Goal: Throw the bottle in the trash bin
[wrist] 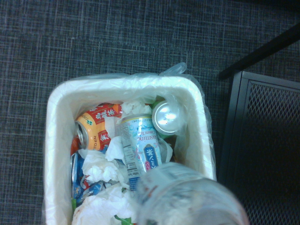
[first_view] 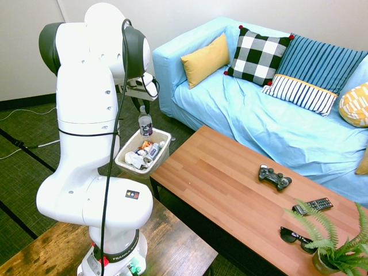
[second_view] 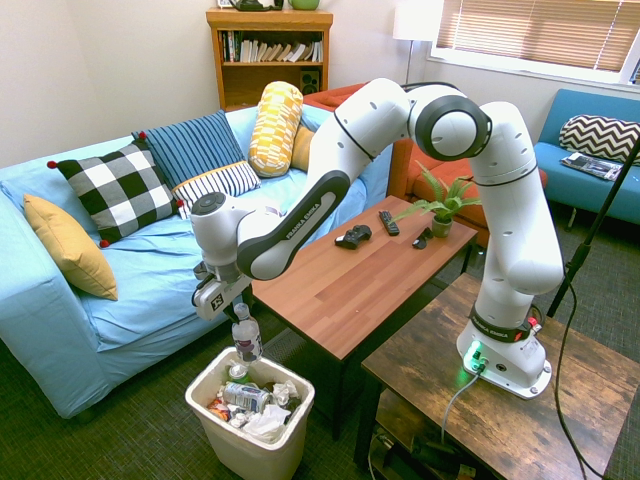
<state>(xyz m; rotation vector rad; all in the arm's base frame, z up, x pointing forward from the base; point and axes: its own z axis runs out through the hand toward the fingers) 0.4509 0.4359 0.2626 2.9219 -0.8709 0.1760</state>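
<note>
The white arm's two-finger gripper (second_view: 237, 300) points straight down with its jaws pinching the white cap end of the small clear plastic bottle (second_view: 246, 338) with the dark label band, so the bottle hangs upright directly beneath the jaws, its base just above the open mouth of the small white rectangular plastic trash bin (second_view: 232, 442). Below the jaws the bin is already well filled: an orange drinks can (wrist: 96, 132), a pale printed can (wrist: 141, 148), a silver can top (wrist: 167, 118) and crumpled white tissue (wrist: 104, 169) lie heaped close to the rim, inside a thin clear liner. That heap is the likely trouble: a bottle let go here could land on the cans, tip and roll over the rolled rim onto the floor, even though it seems to hang roughly over the middle of the bin. A slow or uneven release might also let the cap catch on one jaw and swing the bottle sideways. The bin stands on dark grey-green woven carpet (wrist: 93, 42), just beside the end of a long reddish wooden coffee table (second_view: 352, 285) that carries a black game controller (second_view: 352, 236). Beyond it a sofa under a light blue cover (second_view: 140, 290) holds a black-and-white checked cushion (second_view: 118, 186), in a bright living room.
</note>
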